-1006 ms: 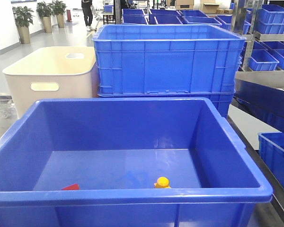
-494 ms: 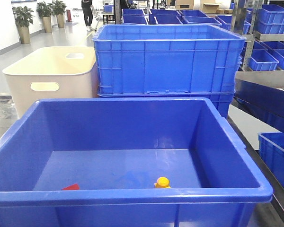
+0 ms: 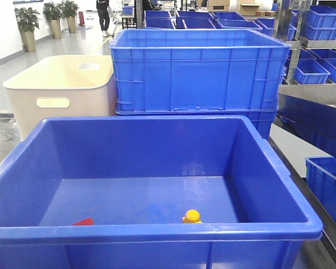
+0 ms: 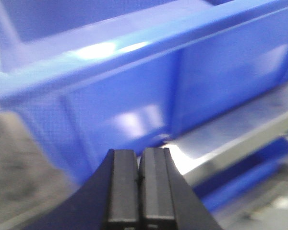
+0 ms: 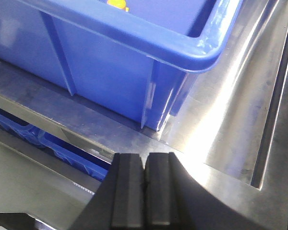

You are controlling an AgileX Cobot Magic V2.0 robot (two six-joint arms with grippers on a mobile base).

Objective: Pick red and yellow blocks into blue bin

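Observation:
The blue bin [image 3: 157, 231] fills the front of the front-facing view. Inside it, at the near wall, lie the red cube [image 3: 84, 221] on the left and the yellow studded brick [image 3: 192, 216] right of centre; the rim hides most of both. My left gripper [image 4: 138, 155] is shut and empty, well above the table outside the bin's outer wall [image 4: 125, 96]. My right gripper [image 5: 145, 160] is shut and empty over the steel surface, just outside the bin's corner [image 5: 201, 52]. A bit of the yellow brick [image 5: 117, 4] shows there. Neither gripper shows in the front-facing view.
A beige tub with handle cutouts [image 3: 59, 92] stands behind the bin on the left. Stacked ribbed blue crates [image 3: 199, 73] stand behind it. More blue crates [image 3: 327, 188] sit at the right. A steel ledge [image 5: 230, 129] runs beside the bin.

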